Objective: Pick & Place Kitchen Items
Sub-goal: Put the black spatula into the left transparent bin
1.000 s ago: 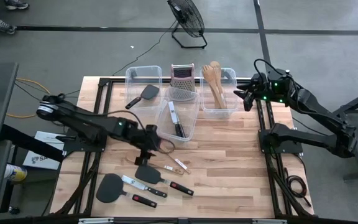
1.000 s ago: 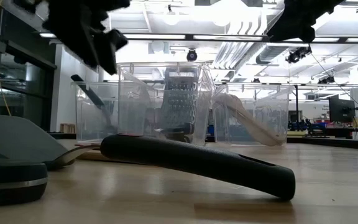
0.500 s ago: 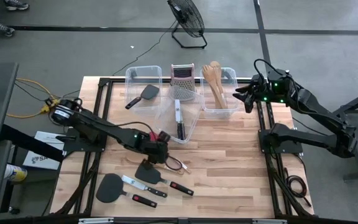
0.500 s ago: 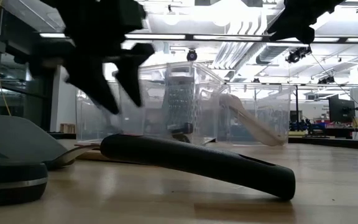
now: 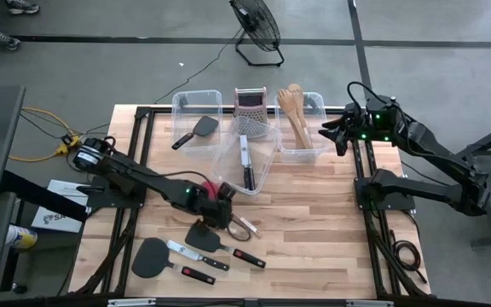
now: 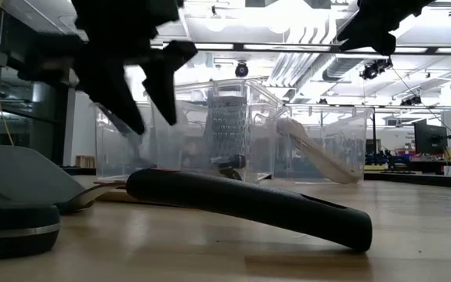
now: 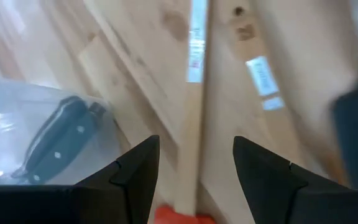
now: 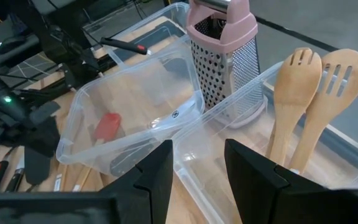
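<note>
Over the wooden counter [image 5: 314, 222] hung my left pincer [image 5: 222, 205] just beside the middle bin [image 5: 262, 170]. Its fingers [image 7: 135, 171] stood apart, empty, straddling the red spatula [image 7: 188, 155], whose handle ran straight ahead between them. My right pincer [image 5: 335, 132] waited farther off.

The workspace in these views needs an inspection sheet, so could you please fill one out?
Surface: wooden table, front right bare.
Job's things: red spatula between the left fingers; black spatulas and one knife at front left; one spatula, one knife and wooden spoons in bins.
Clutter: steel grater standing between the bins.
End effectors: left end effector open, low over the red spatula; right end effector open, waiting beside the spoon bin.
Cables: yellow cable off the table's left; black cable at right.
Surroundings: floor fan behind the table; a person's shoes at far left.
</note>
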